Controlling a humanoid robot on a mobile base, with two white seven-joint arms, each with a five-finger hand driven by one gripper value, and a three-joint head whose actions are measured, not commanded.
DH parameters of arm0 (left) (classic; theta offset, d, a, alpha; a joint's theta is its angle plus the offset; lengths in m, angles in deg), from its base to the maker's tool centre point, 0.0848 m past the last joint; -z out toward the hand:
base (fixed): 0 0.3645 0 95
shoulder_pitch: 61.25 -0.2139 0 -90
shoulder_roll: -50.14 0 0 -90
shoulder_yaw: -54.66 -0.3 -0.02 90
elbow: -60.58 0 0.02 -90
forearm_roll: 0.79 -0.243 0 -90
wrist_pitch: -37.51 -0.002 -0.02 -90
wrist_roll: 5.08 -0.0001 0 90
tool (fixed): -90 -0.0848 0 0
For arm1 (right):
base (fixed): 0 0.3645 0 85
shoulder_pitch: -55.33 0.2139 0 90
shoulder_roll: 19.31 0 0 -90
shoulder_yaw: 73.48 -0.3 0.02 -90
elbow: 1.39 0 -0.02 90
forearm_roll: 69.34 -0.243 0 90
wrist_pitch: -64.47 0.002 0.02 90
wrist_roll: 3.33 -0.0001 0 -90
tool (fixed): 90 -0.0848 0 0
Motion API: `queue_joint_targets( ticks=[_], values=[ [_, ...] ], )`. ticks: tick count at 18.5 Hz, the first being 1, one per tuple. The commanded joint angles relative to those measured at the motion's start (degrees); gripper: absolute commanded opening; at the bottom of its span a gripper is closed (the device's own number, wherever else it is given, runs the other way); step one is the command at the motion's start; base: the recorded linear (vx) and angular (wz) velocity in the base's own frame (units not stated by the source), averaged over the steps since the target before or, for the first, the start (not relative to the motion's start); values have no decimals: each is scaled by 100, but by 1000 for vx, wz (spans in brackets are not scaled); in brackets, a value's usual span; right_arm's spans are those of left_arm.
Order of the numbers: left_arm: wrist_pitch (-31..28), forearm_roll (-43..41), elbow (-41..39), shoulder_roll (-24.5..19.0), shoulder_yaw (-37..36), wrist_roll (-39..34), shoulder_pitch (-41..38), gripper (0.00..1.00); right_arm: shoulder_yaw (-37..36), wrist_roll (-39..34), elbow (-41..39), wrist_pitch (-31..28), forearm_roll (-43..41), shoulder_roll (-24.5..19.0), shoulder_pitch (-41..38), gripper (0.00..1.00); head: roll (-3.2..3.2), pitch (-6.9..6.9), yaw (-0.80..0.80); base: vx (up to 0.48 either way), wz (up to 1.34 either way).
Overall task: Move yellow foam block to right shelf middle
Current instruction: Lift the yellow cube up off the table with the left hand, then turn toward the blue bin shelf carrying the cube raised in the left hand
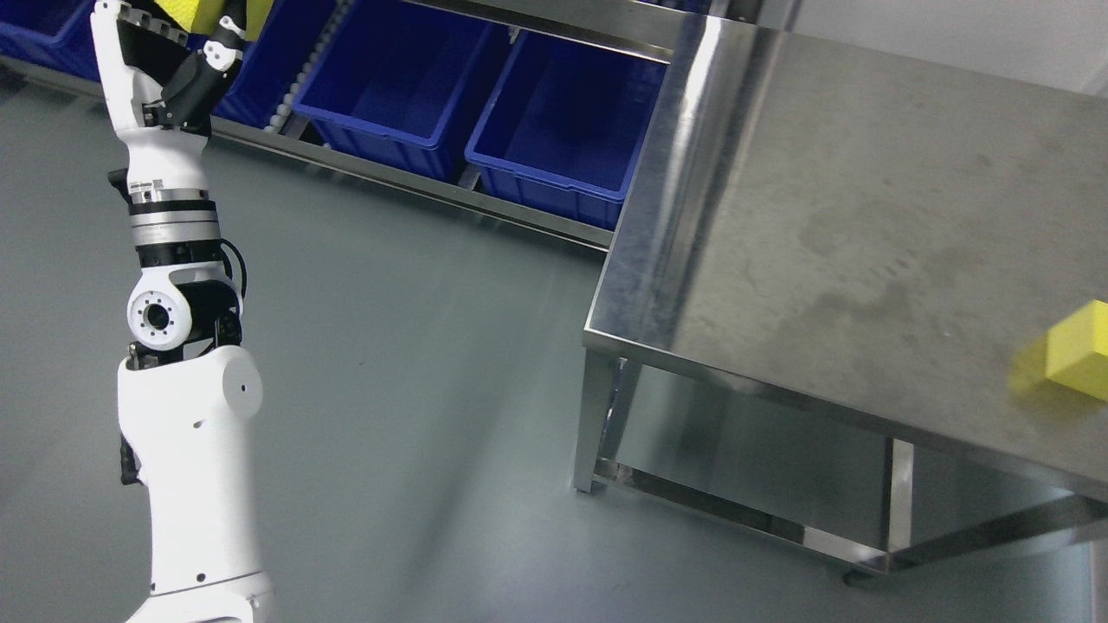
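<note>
My left hand (186,39) is raised at the top left of the head view, fingers curled around a yellow foam block (201,10) that is cut off by the top edge. It is in front of the blue bins on the low shelf. A second yellow foam block (1078,350) lies on the steel table (848,225) at the far right edge. My right arm is out of view.
Blue plastic bins (563,130) sit in a row on a low steel rack (415,186) along the back. The steel table has lower crossbars (736,450) and legs. Grey floor (415,363) lies between my arm and the table.
</note>
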Motion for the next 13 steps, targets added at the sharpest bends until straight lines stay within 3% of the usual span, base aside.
queue_joint_targets(
  ticks=[1,13],
  values=[
    [-139,55,-585,-25,602,-50,-325,40,0,-4,-100,1,0,100,9,100,0,0,0,-42,641],
    [-438,55,-752,-25,909,-6,-588,40,0,-4,-100,1,0,100,17,100,0,0,0,24,425]
  ],
)
